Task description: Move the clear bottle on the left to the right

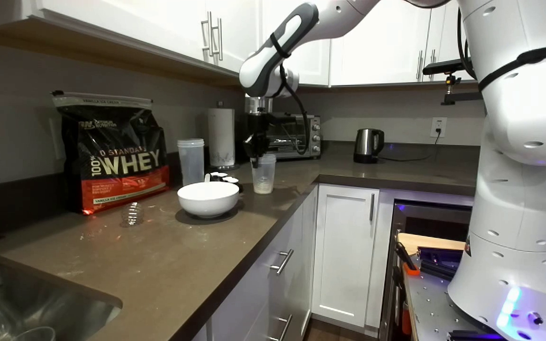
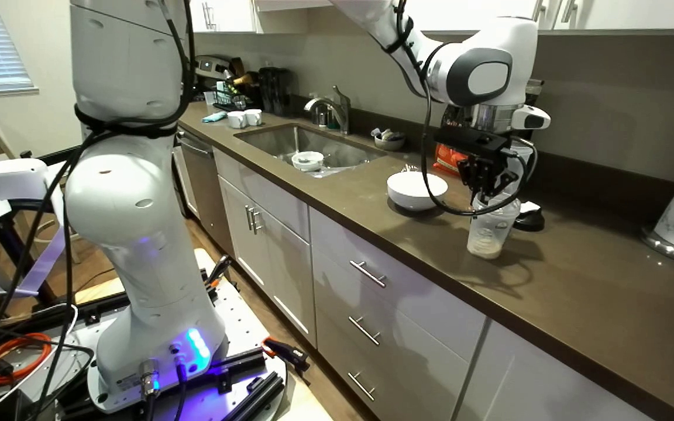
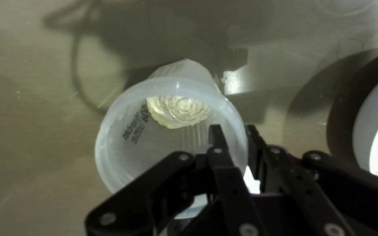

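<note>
The clear bottle (image 1: 264, 179) is a translucent, wide-mouthed plastic cup with pale yellowish powder at its bottom. It stands upright on the counter, and it also shows in an exterior view (image 2: 491, 234) and, from above, in the wrist view (image 3: 162, 141). My gripper (image 3: 232, 127) points down at its mouth, as an exterior view (image 1: 255, 163) shows. One finger is inside the mouth and the other is outside the wall. The fingers are apart, with a visible gap between the inside finger and the rim. The outside finger is close to the rim; contact is unclear.
A white bowl (image 1: 208, 199) stands near the bottle. Behind it are another translucent bottle (image 1: 191, 161), dark containers with white tops (image 1: 225, 178), a black whey bag (image 1: 116, 151) and a wire ball (image 1: 132, 214). A paper roll (image 1: 222, 137), toaster oven (image 1: 292, 137) and sink (image 2: 308, 146) are around.
</note>
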